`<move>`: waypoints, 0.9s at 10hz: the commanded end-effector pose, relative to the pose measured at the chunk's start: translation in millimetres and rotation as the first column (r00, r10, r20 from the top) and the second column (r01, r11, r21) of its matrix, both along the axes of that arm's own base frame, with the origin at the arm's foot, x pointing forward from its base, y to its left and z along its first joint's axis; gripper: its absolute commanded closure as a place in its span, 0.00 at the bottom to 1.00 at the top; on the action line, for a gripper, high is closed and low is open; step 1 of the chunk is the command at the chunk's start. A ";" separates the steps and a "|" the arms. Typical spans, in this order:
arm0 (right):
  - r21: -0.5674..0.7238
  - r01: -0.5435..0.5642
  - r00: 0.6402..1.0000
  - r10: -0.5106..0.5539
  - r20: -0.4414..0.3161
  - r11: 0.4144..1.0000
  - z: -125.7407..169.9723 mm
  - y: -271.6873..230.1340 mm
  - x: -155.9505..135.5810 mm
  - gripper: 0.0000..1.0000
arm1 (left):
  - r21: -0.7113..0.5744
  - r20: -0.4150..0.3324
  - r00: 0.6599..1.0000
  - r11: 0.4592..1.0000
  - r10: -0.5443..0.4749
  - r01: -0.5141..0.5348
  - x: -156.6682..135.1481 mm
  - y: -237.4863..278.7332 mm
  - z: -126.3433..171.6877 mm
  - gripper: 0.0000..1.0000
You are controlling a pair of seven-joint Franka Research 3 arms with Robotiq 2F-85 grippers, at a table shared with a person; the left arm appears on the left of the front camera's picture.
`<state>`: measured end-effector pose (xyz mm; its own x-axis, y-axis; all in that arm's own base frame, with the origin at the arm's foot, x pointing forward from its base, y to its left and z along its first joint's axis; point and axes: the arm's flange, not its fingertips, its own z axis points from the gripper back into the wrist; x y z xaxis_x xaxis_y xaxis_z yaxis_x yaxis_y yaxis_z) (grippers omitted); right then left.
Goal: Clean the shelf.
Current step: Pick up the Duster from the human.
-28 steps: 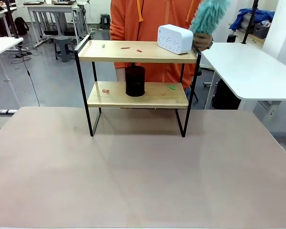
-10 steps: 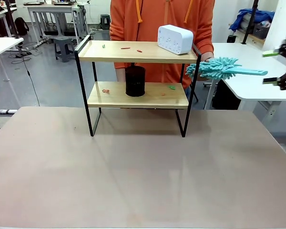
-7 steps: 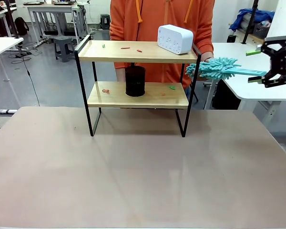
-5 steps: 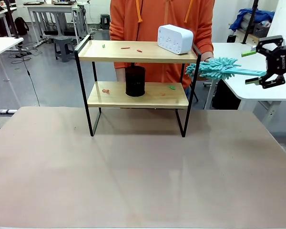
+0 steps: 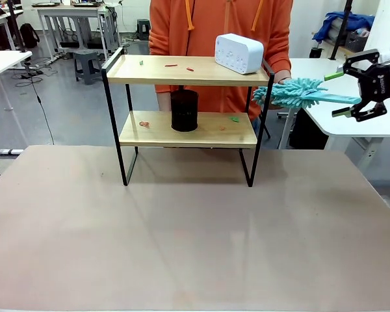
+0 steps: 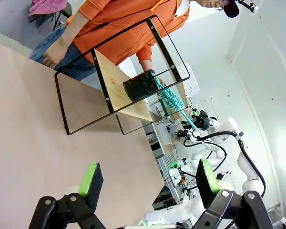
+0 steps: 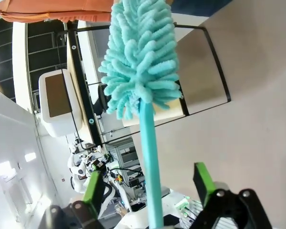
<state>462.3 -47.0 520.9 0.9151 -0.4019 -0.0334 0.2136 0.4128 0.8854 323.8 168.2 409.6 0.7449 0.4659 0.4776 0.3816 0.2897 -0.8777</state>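
Observation:
The shelf (image 5: 188, 71) stands at the far middle of the table, with small red and green scraps (image 5: 171, 65) on both boards. A white box (image 5: 239, 53) rests on its top board and a black cylinder (image 5: 184, 110) on the lower one. Beside the shelf's right post, a person in orange holds out a turquoise duster (image 5: 292, 91), handle pointing right. My right gripper (image 5: 338, 94) is open, one finger on each side of that handle (image 7: 150, 167), with the fluffy head (image 7: 140, 57) beyond. My left gripper (image 6: 148, 177) is open and holds nothing, well back from the shelf (image 6: 124, 90).
The tan table (image 5: 195, 234) stretches bare in front of the shelf. A white table (image 5: 351, 97) stands behind my right gripper, and another white table (image 5: 3, 60) at the far left. The person stands right behind the shelf.
The person brought the duster down from upright and holds it level, handle to the right. My right gripper came in from the right edge and now straddles the handle's end.

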 end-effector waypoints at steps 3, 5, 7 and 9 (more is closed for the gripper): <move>-0.019 -0.003 1.000 0.003 0.012 1.000 1.6 3.8 8.0 1.00 | 0.000 0.023 1.000 1.000 -0.004 0.004 -2.6 -2.1 1.7 0.00; -0.018 0.002 1.000 -0.002 0.019 1.000 -0.2 4.8 9.2 1.00 | 0.000 0.023 1.000 1.000 -0.004 0.004 -2.6 -2.1 1.7 0.00; -0.023 0.002 1.000 -0.001 0.015 1.000 -3.1 5.7 9.7 1.00 | 0.000 0.023 1.000 1.000 -0.004 0.004 -2.6 -2.1 1.7 0.00; -0.018 0.002 1.000 -0.002 0.014 1.000 -5.6 4.4 9.9 1.00 | 0.000 0.023 1.000 1.000 -0.004 0.004 -2.6 -2.1 1.7 0.00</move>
